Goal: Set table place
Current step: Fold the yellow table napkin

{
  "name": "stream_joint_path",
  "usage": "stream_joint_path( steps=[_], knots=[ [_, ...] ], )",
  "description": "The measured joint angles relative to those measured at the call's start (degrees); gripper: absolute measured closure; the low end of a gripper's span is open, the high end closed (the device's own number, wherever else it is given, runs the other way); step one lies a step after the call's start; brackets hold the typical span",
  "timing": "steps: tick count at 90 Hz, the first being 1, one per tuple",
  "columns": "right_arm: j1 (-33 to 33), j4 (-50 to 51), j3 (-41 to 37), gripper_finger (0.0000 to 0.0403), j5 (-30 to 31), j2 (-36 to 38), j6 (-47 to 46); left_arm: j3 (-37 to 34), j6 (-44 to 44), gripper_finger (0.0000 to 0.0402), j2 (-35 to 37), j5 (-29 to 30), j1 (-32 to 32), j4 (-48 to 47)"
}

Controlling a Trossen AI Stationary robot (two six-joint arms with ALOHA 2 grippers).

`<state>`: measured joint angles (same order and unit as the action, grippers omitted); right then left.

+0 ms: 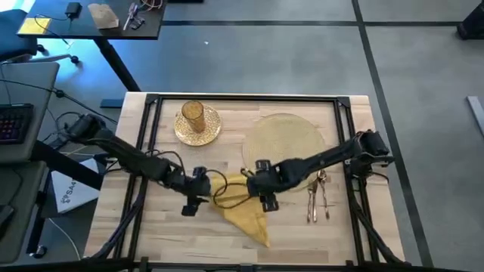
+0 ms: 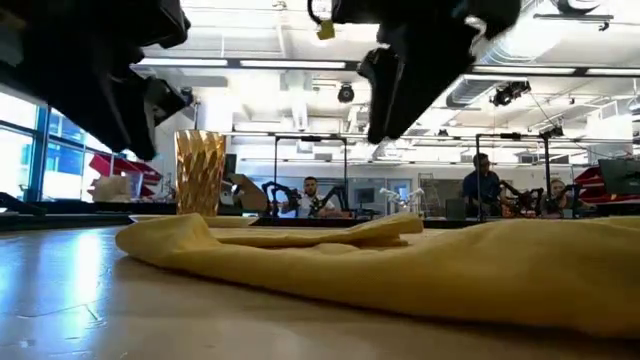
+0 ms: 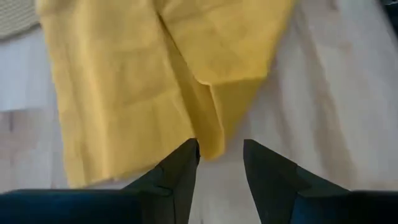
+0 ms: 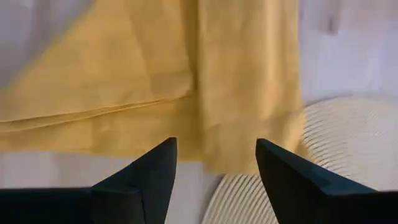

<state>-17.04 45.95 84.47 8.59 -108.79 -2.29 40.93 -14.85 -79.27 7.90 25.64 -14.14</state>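
Note:
The yellow napkin (image 1: 240,210) lies loosely folded on the wooden table (image 1: 151,234), near its front middle. My left gripper (image 1: 198,193) hovers open at the napkin's left end; in the left wrist view a napkin corner (image 3: 212,144) shows between its fingertips (image 3: 221,155). My right gripper (image 1: 261,189) hovers open over the napkin's far right end (image 4: 249,124), beside the round woven placemat (image 1: 289,140). In the low view both grippers are above the cloth (image 2: 400,265). The amber glass (image 1: 193,115) stands on the gold plate (image 1: 206,132) at the far left. Copper cutlery (image 1: 318,198) lies at the right.
A black frame rail (image 1: 242,98) runs round the tabletop. The placemat's rim (image 4: 336,155) reaches under the napkin's edge. A dark desk (image 1: 83,19) and a keyboard (image 1: 11,121) stand off the table at the left. People sit in the room behind (image 2: 480,190).

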Motion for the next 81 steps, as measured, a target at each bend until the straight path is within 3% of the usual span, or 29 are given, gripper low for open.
stream_joint_path(
  steps=[27, 56, 70, 81],
  knots=[
    [0.59, 0.96, 0.00, 0.0253, -0.01, -5.60, 5.84, 0.01, -4.74, 0.0286, -8.61, 0.51, 0.58, 1.93],
    [0.92, 1.45, 0.00, 0.0274, 0.23, -10.06, 7.25, 0.01, -8.56, 0.0290, -9.73, 5.17, 0.49, 1.76],
    [0.92, 1.64, 0.00, 0.0283, 0.93, -11.12, 2.83, 0.01, -9.07, 0.0314, -9.52, 5.00, 0.23, 1.72],
    [0.89, 1.88, 0.00, 0.0335, 1.87, -10.38, -1.15, 0.01, -9.05, 0.0346, -7.93, 4.71, 0.25, 1.56]
  ],
)
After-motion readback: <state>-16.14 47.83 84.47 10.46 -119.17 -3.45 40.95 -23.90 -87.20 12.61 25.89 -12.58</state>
